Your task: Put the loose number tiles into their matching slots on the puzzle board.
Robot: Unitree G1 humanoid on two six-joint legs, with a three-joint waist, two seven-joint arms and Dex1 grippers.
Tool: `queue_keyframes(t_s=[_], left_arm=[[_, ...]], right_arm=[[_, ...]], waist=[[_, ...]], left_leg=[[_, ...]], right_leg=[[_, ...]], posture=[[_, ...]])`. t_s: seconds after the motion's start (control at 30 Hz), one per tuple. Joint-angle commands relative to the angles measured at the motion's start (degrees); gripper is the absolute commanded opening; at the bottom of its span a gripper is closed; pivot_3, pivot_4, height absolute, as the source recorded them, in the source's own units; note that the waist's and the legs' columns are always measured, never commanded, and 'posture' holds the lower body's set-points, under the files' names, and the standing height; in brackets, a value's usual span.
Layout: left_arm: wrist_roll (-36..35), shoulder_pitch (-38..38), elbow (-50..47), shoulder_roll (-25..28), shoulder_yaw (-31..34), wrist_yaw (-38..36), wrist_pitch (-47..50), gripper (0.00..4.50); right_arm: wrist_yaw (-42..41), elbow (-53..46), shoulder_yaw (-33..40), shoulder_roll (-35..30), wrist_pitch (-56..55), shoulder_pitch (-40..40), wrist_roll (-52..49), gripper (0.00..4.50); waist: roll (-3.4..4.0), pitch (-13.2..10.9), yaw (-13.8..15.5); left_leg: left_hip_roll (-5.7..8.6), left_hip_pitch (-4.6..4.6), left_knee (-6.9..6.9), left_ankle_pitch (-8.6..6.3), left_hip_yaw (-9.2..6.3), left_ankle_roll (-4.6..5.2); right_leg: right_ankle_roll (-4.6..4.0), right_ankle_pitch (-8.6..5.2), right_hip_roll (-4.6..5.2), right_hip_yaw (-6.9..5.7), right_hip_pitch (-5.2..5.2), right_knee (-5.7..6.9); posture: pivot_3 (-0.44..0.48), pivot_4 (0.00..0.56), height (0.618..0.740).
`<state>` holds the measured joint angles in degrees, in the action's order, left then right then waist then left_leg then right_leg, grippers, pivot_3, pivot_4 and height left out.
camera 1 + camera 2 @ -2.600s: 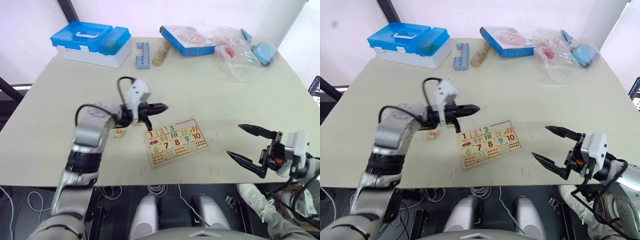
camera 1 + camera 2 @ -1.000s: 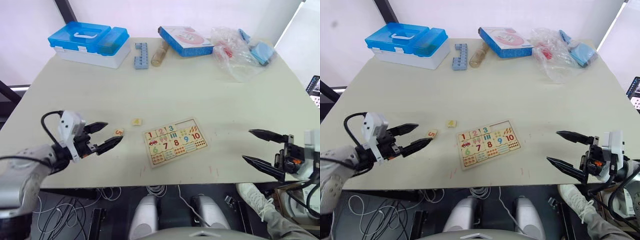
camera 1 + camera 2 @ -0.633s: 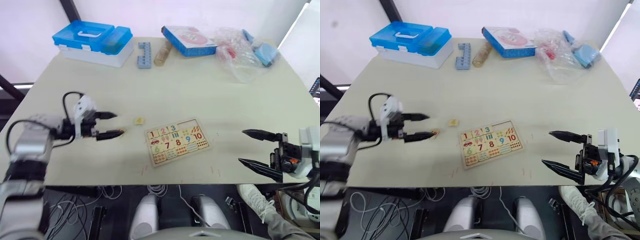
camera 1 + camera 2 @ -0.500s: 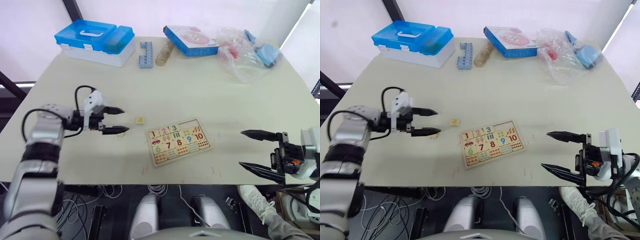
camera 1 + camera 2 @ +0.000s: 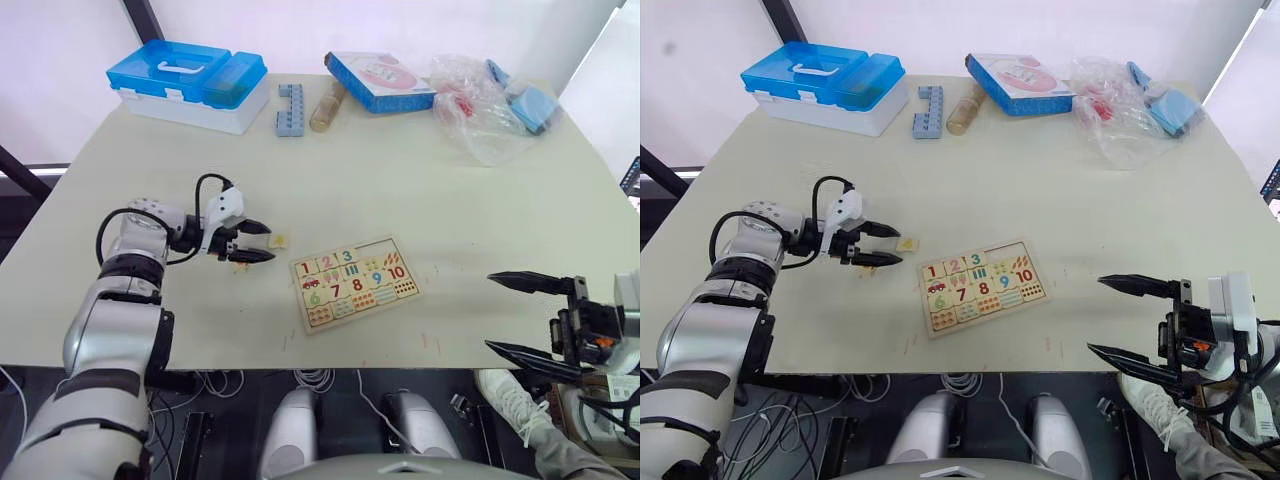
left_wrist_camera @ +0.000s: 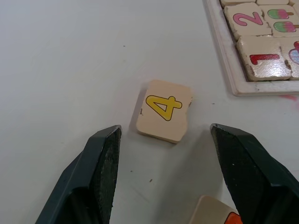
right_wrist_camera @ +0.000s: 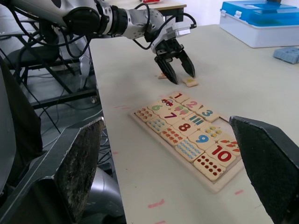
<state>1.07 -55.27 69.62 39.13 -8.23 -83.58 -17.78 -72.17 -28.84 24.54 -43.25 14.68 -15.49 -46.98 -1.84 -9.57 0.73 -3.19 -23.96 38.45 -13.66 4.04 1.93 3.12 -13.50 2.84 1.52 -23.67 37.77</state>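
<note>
My left end effector (image 6: 163,172) stands open, fingers straddling the yellow 4 tile (image 6: 164,111), which lies flat on the worktop (image 5: 400,180) just ahead, beside the puzzle board (image 5: 354,282). Right end effector (image 5: 530,315) open, well apart.

My head cameras look down over the pale tabletop (image 5: 400,180); both wrist cameras share the flat wooden number board (image 7: 191,140).

Yellow 4 tile (image 6: 164,111) lies flat on the table, just left of the puzzle board (image 5: 353,282).
</note>
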Motion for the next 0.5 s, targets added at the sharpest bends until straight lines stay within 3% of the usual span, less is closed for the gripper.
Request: queue_keyframes(t_s=[0.03, 0.13, 0.2, 0.23, 0.27, 0.33, 0.5], left_arm=[[0.9, -0.7, 1.3, -0.3, 1.1, 1.3, -1.4, 3.27], [1.3, -0.8, 1.7, -0.9, 1.5, 1.5, -2.2, 3.27], [1.7, -0.6, 1.6, -1.2, 1.4, 1.3, -3.2, 2.25], [1.7, -0.5, 1.6, -1.4, 1.5, 1.0, -3.2, 2.04], [1.8, -0.5, 1.6, -1.5, 1.6, 1.0, -3.4, 1.33], [1.5, -0.5, 1.4, -1.8, 1.9, 0.6, -3.3, 0.95], [0.4, -1.5, -0.6, -1.3, 2.9, -1.1, -2.2, 0.95]], right_arm=[[0.6, -1.9, 2.0, 0.2, -1.4, -0.5, -0.2, 4.50], [0.9, -1.8, 1.5, 0.5, -1.8, -0.5, 0.3, 4.50], [1.2, -1.8, 1.2, 0.6, -1.9, -0.3, 0.6, 4.50], [1.3, -1.7, 1.0, 0.6, -2.0, -0.2, 0.7, 4.50], [1.4, -1.6, 0.8, 0.6, -2.0, -0.1, 0.8, 4.50], [1.6, -1.6, 0.4, 0.7, -2.2, 0.0, 1.0, 4.50], [1.9, -1.7, 0.4, 0.8, -2.3, -0.1, 1.1, 4.50]], waist=[[0.00, 0.0, 0.0], [0.00, 0.0, 0.0], [-0.01, 0.0, 0.1], [-0.01, 0.0, 0.1], [-0.01, 0.0, 0.1], [-0.01, 0.0, 0.1], [-0.01, 0.0, 0.1]], left_leg=[[0.00, 0.00, 0.00, 0.00, 0.00, 0.00], [0.00, 0.00, 0.00, 0.00, 0.00, 0.00], [0.00, 0.00, 0.01, 0.00, 0.00, 0.00], [0.00, 0.00, 0.01, 0.00, 0.00, 0.00], [0.01, 0.00, 0.01, 0.00, 0.00, 0.00], [0.00, 0.00, 0.01, 0.00, -0.01, 0.00], [0.01, 0.00, 0.01, 0.00, 0.00, 0.00]], right_leg=[[0.00, 0.00, 0.00, 0.00, 0.00, 0.00], [0.00, 0.00, 0.00, 0.00, 0.00, 0.00], [0.00, 0.00, 0.00, 0.00, 0.01, 0.00], [0.00, 0.00, 0.00, -0.01, 0.01, 0.00], [0.00, 0.00, 0.00, 0.00, 0.01, 0.00], [0.00, 0.00, 0.00, 0.00, 0.01, 0.00], [0.00, 0.00, 0.00, -0.01, 0.01, 0.00]], posture=[[0.000, 0.150, 0.740], [0.000, 0.150, 0.740], [0.000, 0.150, 0.740], [0.000, 0.150, 0.740], [0.000, 0.150, 0.740], [0.000, 0.150, 0.740], [0.000, 0.150, 0.740]])
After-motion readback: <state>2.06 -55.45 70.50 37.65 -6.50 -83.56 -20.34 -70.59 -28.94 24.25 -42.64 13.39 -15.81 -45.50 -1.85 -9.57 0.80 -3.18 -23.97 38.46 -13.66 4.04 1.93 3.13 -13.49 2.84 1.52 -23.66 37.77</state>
